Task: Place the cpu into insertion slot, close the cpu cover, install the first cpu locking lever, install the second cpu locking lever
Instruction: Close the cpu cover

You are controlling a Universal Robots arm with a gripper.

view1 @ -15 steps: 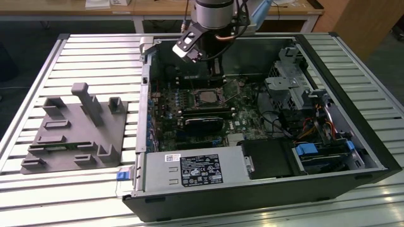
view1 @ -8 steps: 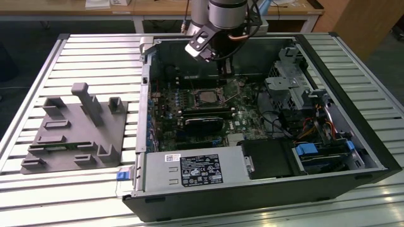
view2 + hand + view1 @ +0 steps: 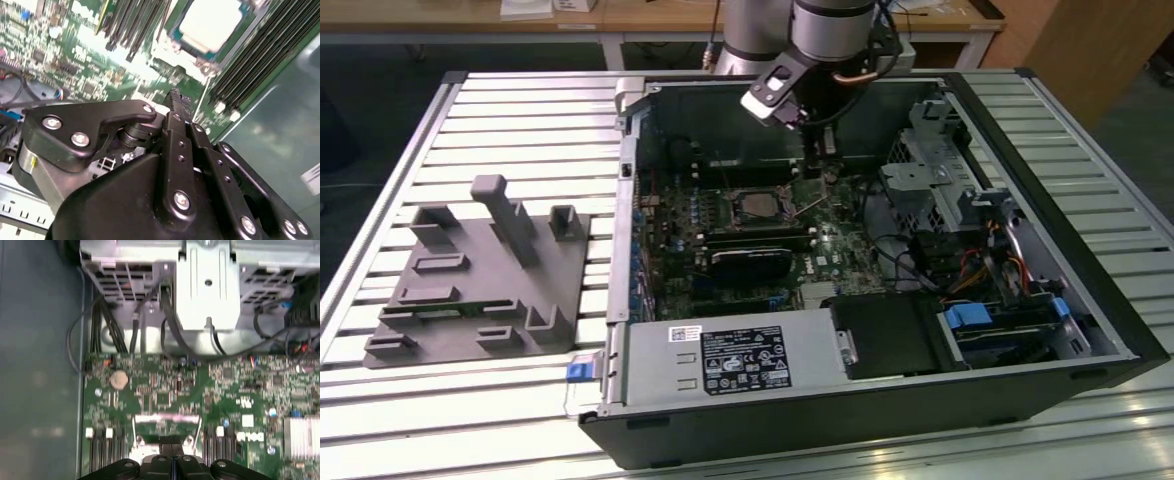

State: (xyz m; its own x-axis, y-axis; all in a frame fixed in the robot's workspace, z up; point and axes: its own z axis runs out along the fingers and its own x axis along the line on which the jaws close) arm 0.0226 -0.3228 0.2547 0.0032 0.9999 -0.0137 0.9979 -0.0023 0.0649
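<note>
Hand (image 3: 176,98) closed, cpu (image 3: 210,22) beyond, second wrist view

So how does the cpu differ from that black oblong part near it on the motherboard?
The cpu is pale silver; the black oblong part is dark. The cpu is square and smaller; the black oblong part is longer with rounded ends. The cpu lies flat on the motherboard; the black oblong part stands upright.
</note>
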